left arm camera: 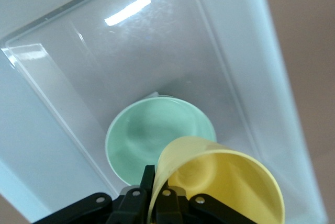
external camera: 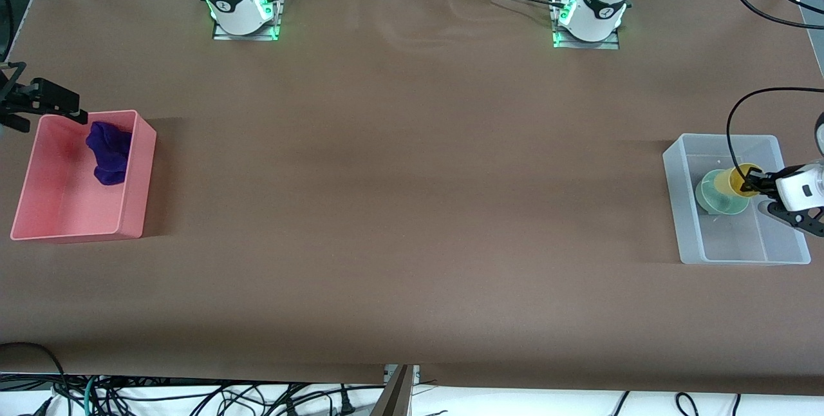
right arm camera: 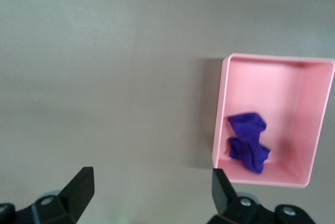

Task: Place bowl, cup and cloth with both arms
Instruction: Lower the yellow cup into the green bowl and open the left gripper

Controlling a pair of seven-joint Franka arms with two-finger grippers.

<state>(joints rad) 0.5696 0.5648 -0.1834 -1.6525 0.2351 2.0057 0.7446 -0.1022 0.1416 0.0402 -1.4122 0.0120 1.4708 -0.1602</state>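
Observation:
The purple cloth [external camera: 108, 152] lies crumpled in a pink bin [external camera: 138, 171] at the right arm's end of the table; it also shows in the right wrist view [right arm camera: 248, 141]. My right gripper [external camera: 48, 104] [right arm camera: 152, 187] is open and empty, up beside the bin's corner. The sage-green bowl [external camera: 713, 196] [left arm camera: 152, 130] sits in a clear plastic bin [external camera: 682, 210] at the left arm's end. My left gripper [external camera: 752, 184] [left arm camera: 156, 192] is shut on the rim of the yellow cup [external camera: 734, 181] [left arm camera: 225, 182], holding it tilted over the bowl, inside the bin.
The brown table top [external camera: 412, 210] stretches wide between the two bins. The arm bases [external camera: 241, 10] [external camera: 589, 17] stand along its edge farthest from the front camera. Cables hang below the edge nearest the camera.

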